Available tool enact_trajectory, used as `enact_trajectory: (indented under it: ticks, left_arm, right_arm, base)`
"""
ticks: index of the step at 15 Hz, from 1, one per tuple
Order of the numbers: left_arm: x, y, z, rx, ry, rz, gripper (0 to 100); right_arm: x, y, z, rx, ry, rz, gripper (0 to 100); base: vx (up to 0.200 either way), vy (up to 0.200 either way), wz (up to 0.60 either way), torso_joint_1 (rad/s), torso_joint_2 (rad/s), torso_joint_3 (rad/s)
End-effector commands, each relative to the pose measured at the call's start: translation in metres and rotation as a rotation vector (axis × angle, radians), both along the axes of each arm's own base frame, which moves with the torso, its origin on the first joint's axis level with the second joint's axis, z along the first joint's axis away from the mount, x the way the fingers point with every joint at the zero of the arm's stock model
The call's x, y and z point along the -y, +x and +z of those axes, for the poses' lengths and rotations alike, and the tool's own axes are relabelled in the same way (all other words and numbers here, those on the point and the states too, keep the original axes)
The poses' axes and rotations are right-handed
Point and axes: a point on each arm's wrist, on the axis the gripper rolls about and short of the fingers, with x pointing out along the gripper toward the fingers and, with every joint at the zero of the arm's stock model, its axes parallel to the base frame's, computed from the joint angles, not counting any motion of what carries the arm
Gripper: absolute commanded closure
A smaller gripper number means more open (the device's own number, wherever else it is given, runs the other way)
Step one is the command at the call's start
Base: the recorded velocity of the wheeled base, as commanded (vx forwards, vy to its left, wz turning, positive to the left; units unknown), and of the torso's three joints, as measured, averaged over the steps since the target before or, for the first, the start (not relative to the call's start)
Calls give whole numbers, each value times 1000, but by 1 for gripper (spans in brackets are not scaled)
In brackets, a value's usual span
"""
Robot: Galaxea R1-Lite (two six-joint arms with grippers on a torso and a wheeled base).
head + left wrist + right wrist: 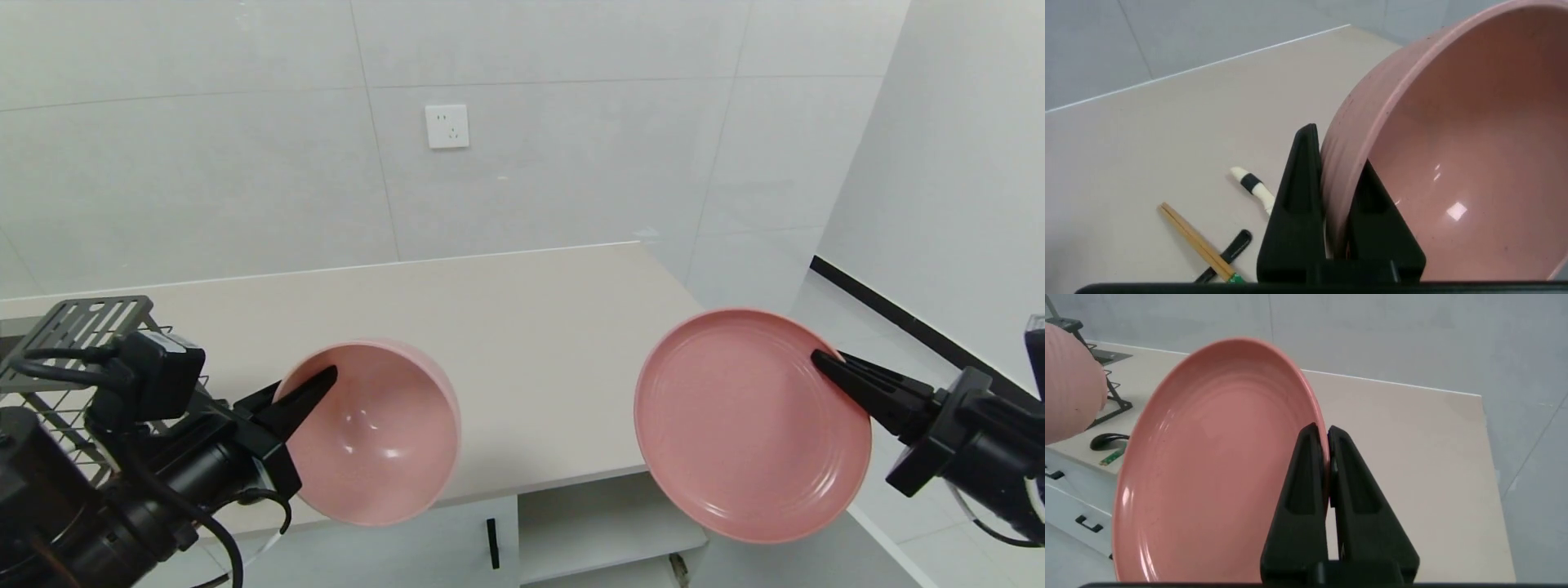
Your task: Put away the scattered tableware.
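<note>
I see the pink bowl (375,433) at 7 o'clock in the head view, tipped so it faces me. My left gripper (325,377) pinches its rim tight, with one finger inside and one outside. The pink plate (747,425) is at 4 o'clock, up on its edge. My right gripper (819,358) squeezes its rim. Wooden chopsticks (1192,241) lie on the counter (522,327). A wire rack (73,327) sits at 9 o'clock.

Glossy, faintly speckled pink plastic-looking bowl (384,433), smooth pink round plate (743,425) with ridged rings, matt beige countertop (506,327), black metal wire rack (73,327) at nine o'clock, wooden chopsticks (1196,243)
</note>
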Motion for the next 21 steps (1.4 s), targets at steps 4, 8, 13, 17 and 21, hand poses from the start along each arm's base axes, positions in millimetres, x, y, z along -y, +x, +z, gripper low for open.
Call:
enact_trajectory:
  ticks: [4, 8, 13, 17, 21]
  left_arm:
    - [0, -5, -1, 3, 0, -14, 100]
    - [1, -5, -1, 0, 1, -17, 100]
    - [0, -6, -3, -8, 3, -14, 100]
    - [0, -6, -3, -10, 5, -17, 100]
    - [1, -5, -4, -14, 7, -17, 100]
  right_arm:
    - [0, 0, 0, 1, 0, 1, 100]
    - [0, 0, 0, 0, 0, -1, 100]
    - [0, 0, 0, -2, -1, -2, 100]
    - [1, 0, -1, -3, -1, -2, 100]
    - [1, 0, -1, -5, -1, -5, 100]
  base:
    - [-200, 0, 0, 6, 1, -1]
    - [-100, 0, 0, -1, 1, 1]
    - [0, 0, 0, -117, 248, 111]
    - [0, 0, 0, -267, 538, 265]
    - [0, 0, 0, -273, 538, 261]
